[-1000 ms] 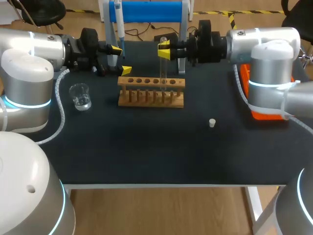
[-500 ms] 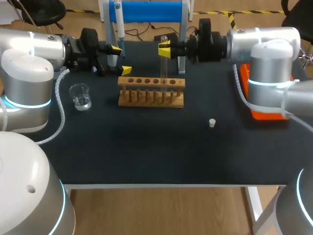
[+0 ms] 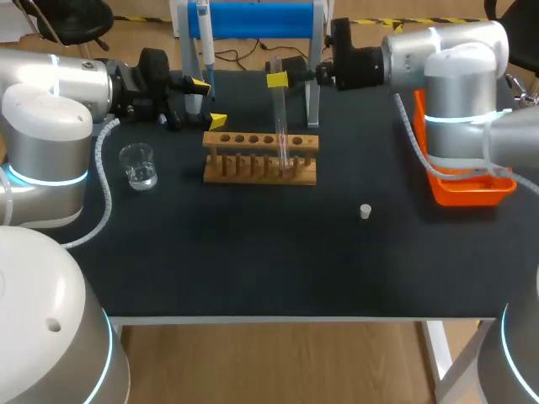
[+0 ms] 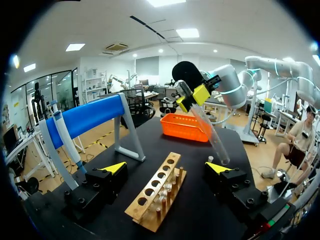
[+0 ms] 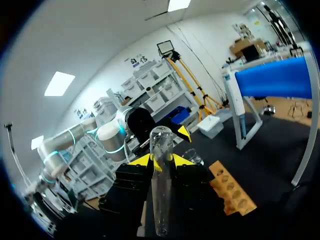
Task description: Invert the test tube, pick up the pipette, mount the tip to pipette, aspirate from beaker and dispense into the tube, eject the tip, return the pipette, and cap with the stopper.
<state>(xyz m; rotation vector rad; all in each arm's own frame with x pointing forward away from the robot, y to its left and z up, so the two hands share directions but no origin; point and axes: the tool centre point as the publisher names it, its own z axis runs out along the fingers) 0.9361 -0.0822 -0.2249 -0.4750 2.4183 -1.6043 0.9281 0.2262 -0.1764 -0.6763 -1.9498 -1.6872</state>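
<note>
The right pincer (image 3: 278, 80) is seen closed on the test tube (image 3: 280, 118), which is gripped from two sides between the yellow fingertips near its upper part. The tube is held in the air and slightly tilted, with its length hanging down below the pincer toward the wooden rack (image 3: 261, 158). In the left wrist view the test tube (image 4: 209, 131) is shown clear of the holes of the wooden rack (image 4: 157, 192), its open end lowest, under the right pincer (image 4: 195, 95). In the right wrist view the test tube (image 5: 161, 190) is seen clamped in the right pincer (image 5: 161, 161), with the wooden rack (image 5: 231, 192) ahead and to one side.

The left pincer (image 3: 208, 103) is shown open, its fingers spread wide and nothing held. The rack is found just ahead of it, between the lines of its two fingers. The pipette (image 3: 203, 38) is hung on the blue stand (image 3: 257, 17), just beyond the left pincer. The beaker (image 3: 137, 166) is placed near the left pincer, on the side toward the robot. The stopper (image 3: 365, 211) is laid on the table (image 3: 253, 252), well apart from both pincers. An orange tray (image 3: 459, 181) is set beneath the right arm.
</note>
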